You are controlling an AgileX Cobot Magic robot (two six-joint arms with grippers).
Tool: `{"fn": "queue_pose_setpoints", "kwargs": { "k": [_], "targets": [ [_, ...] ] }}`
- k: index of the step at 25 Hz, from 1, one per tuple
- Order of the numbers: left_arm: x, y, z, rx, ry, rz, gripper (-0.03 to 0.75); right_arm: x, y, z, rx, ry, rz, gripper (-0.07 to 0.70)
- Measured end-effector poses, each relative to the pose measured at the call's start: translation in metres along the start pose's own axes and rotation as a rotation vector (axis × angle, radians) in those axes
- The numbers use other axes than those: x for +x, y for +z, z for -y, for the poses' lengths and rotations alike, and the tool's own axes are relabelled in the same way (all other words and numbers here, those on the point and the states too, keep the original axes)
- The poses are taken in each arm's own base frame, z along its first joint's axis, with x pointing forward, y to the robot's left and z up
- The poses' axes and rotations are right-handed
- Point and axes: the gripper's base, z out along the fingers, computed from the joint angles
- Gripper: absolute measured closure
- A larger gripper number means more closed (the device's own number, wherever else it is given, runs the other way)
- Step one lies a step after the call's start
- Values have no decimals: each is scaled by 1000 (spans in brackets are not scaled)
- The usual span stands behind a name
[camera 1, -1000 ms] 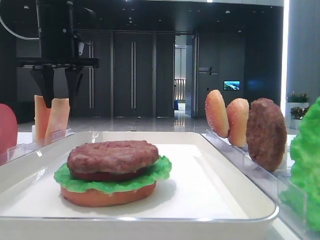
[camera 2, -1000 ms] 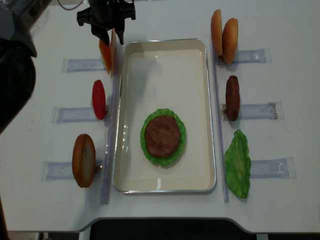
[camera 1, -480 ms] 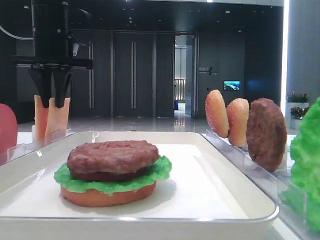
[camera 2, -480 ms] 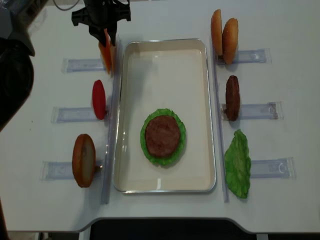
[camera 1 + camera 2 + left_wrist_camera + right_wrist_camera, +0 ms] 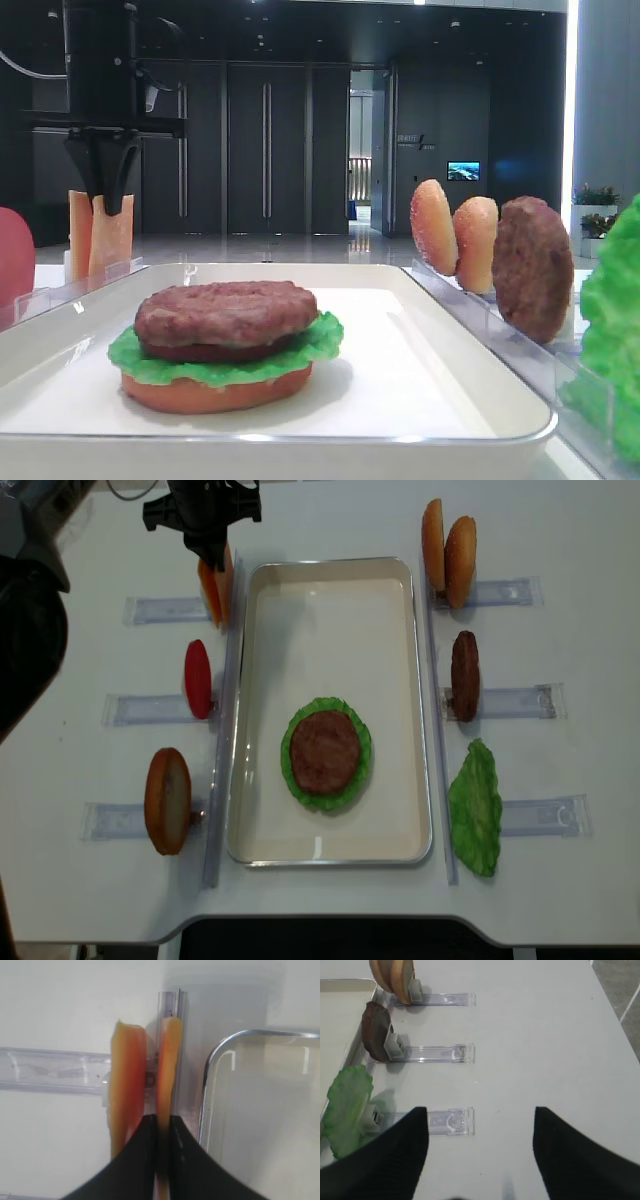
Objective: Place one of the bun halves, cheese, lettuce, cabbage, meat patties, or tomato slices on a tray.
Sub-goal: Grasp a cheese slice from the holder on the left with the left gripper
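Left claw (image 5: 161,1132) was clenched on the upright cheese (image 5: 166,1067) slice nearer the tray (image 5: 330,852), at the upper left of the overhead frame; its upper edge was pinched between the black fingers (image 5: 139,1155). Right claw (image 5: 480,1147) stood spread over bare worktop (image 5: 545,1035), holding nothing, its tips in full view above the bottom edge. No writing was readable. On the tray lay a bun disc (image 5: 215,390), lettuce (image 5: 230,362) and a meat patty (image 5: 225,312), stacked.

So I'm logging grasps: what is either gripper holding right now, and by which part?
The left gripper pinches the tray-side cheese slice by its upper edge; the right gripper is open, holding nothing.
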Motion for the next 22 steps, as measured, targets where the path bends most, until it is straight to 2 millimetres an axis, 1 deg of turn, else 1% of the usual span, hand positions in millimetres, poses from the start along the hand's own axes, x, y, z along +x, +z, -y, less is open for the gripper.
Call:
{"fn": "queue_pose_setpoints", "kwargs": {
  "k": [8,12,22],
  "targets": [
    [0,-1,1,8,2,-1,685,0,0,0,0,0,0,197],
    [1,-8,1,28,10,5,685,0,0,0,0,0,0,197],
    [2,-53,-5,66,21,87,685,0,0,0,0,0,0,197]
  ]
}}
